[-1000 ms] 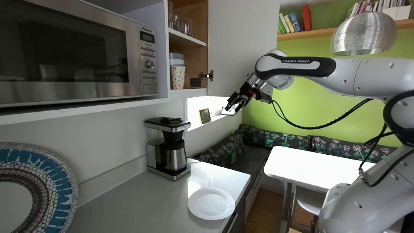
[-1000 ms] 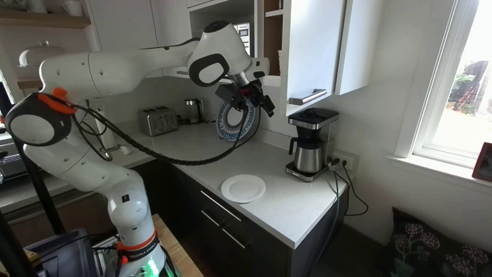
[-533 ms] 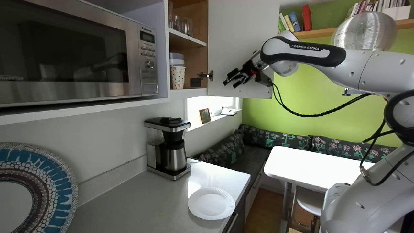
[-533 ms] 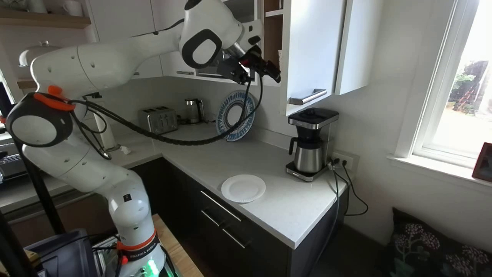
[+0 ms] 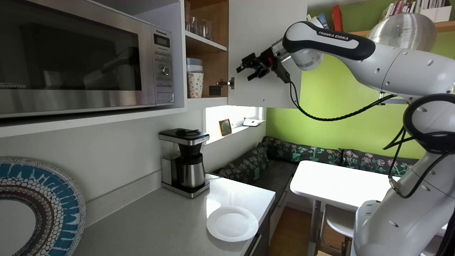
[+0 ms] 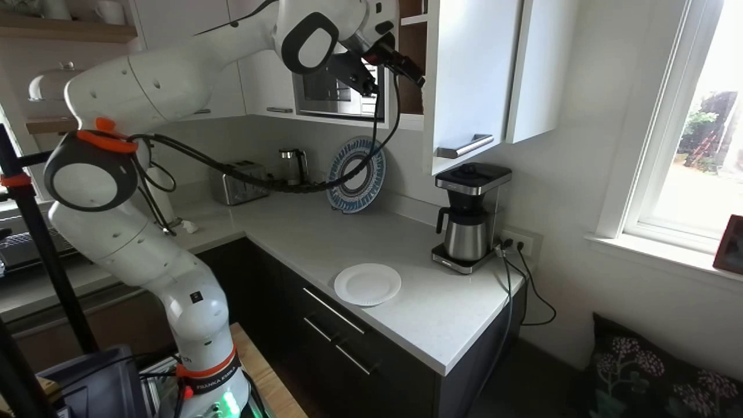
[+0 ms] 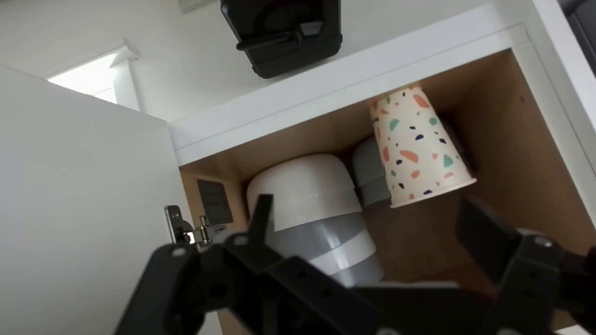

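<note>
Pincer (image 7: 366, 202): you have its fingers (image 7: 261, 211) spread wide apart with nothing in hold; it hangs in the air, aimed at the open cupboard (image 7: 517, 139).
Cup (image 7: 416, 151): in front of your pincer in the wrist view, seen between the two fingers but apart from both; white with coral, green and dark blue flecks, it stands upright inside the cupboard, rim up.
Bowls (image 7: 305, 190): stacked white and grey by turns, next to the cup on the side toward the door (image 6: 473, 81); you can see more grey ones partly hidden behind the cup.
Glasses (image 5: 203, 28): on the level above the cup.
Door: swung wide; in an exterior view your pincer shows in front of its inner face.
Plate (image 6: 367, 284): white, flat on the bench (image 6: 313, 232) near the front edge, well below your pincer.
Coffee maker (image 6: 466, 200): toward the back of the bench, lower than the cupboard, with its steel jug (image 6: 466, 242) in place.
Platter (image 5: 53, 204): round, patterned in blue, white and brown, set on edge at the back of the bench.
Microwave (image 5: 89, 60): beside the cupboard, closed, its dark glass front visible in both exterior views.
</note>
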`<state>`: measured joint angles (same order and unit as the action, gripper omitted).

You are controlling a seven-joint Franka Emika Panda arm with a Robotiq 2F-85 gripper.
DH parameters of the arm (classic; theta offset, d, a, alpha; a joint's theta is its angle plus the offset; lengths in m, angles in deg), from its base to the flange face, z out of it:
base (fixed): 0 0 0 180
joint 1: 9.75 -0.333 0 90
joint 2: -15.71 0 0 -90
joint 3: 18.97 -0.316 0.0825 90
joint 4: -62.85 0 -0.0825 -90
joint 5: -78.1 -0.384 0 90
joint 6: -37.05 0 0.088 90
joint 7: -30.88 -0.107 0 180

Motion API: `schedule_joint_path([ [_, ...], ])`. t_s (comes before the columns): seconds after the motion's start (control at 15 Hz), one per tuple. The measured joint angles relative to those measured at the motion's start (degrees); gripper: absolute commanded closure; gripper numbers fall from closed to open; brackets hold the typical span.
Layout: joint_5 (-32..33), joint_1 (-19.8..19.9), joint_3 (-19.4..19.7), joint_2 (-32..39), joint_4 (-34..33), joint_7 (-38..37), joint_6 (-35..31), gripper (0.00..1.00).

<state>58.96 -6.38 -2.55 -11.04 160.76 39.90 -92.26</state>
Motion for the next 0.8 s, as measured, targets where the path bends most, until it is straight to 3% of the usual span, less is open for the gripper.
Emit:
schedule_joint_path([
  [0.27,-3.0,-0.4,0.4,5.7,-6.8,-4.0,3.6,0.0],
  [0.8,-12.5,0.1,3.7,15.0,-20.9,-8.1,19.6,0.0],
])
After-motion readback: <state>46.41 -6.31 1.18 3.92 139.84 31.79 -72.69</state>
